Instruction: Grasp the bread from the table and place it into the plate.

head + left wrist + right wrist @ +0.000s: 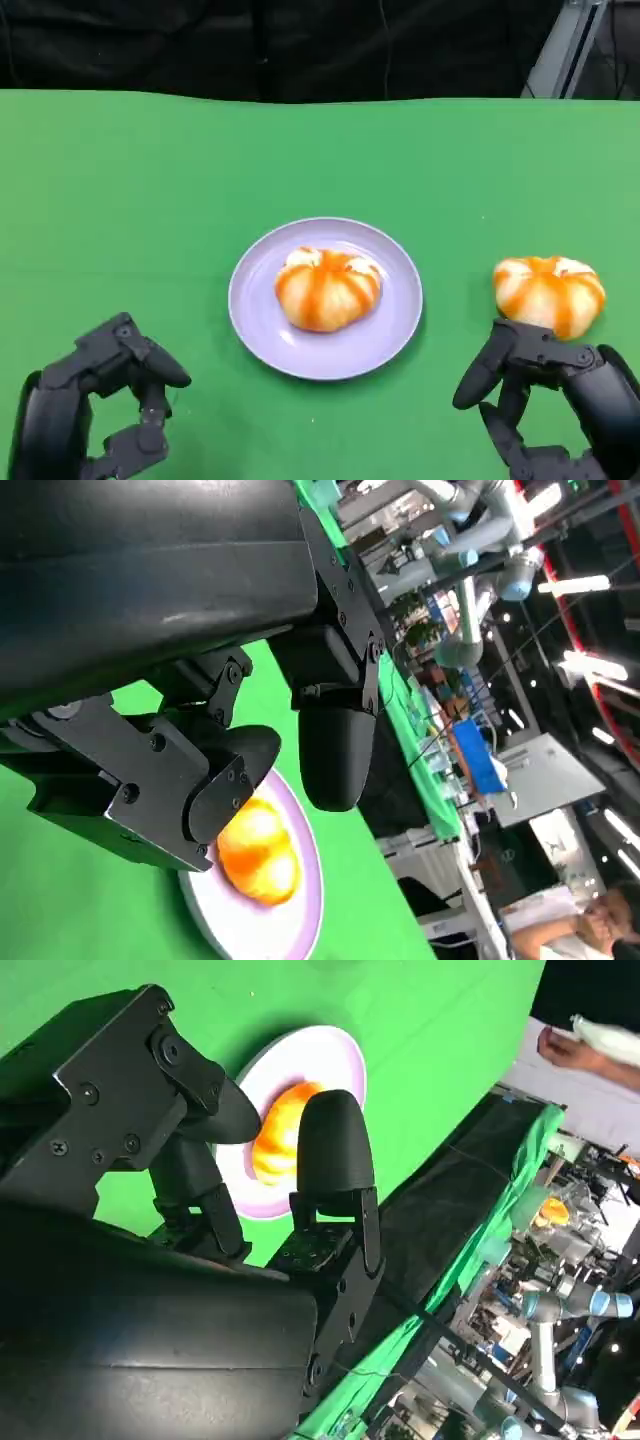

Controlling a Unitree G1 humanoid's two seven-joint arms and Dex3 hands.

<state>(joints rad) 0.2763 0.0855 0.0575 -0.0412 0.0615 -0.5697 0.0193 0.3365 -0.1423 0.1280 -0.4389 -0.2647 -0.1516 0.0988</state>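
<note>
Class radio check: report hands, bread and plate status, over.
Left hand and right hand open. One bread on plate; second bread on table by right hand. Nothing blocking.

On my head feed, a black curtain (pixel 300 45) runs across twelve o'clock, with a slanted grey metal strut (pixel 562 48) at about one o'clock. My left wrist feed gives me a blue box (pixel 478 760), a grey robot arm (pixel 470 620) and a person (pixel 600 920). The right wrist feed catches a person's hand (pixel 560 1050).
</note>
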